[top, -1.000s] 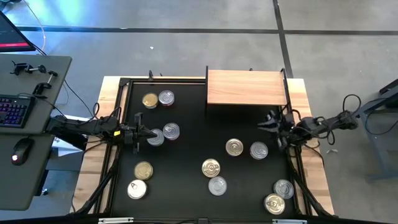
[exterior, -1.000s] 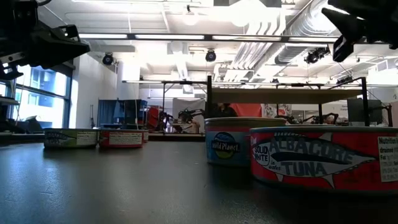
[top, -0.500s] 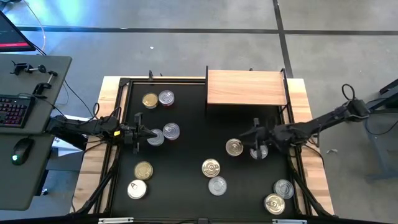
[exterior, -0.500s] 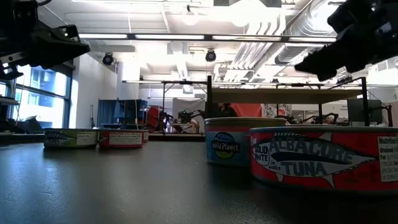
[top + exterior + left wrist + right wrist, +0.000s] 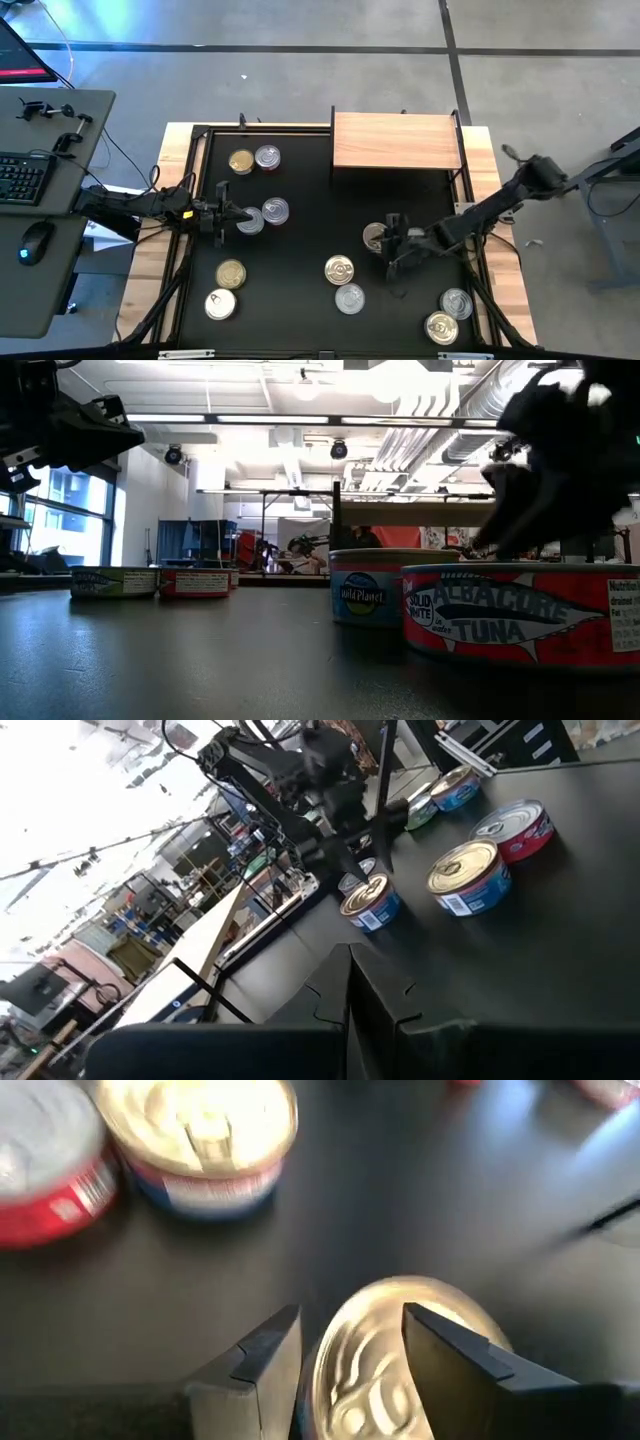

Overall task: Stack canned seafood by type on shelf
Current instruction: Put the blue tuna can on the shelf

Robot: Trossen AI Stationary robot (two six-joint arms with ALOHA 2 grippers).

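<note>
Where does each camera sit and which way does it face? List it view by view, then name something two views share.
High: above the table, looking straight down; both arms, left tool, right tool, shelf.
Low: at tabletop height, looking level across past a tuna tin; arms enter from above.
Left wrist: on the left arm, looking across the table; its own tool in the foreground.
Right wrist: looking down at a tin between its open fingers.
Shared: high and left wrist views both show the right arm.
</note>
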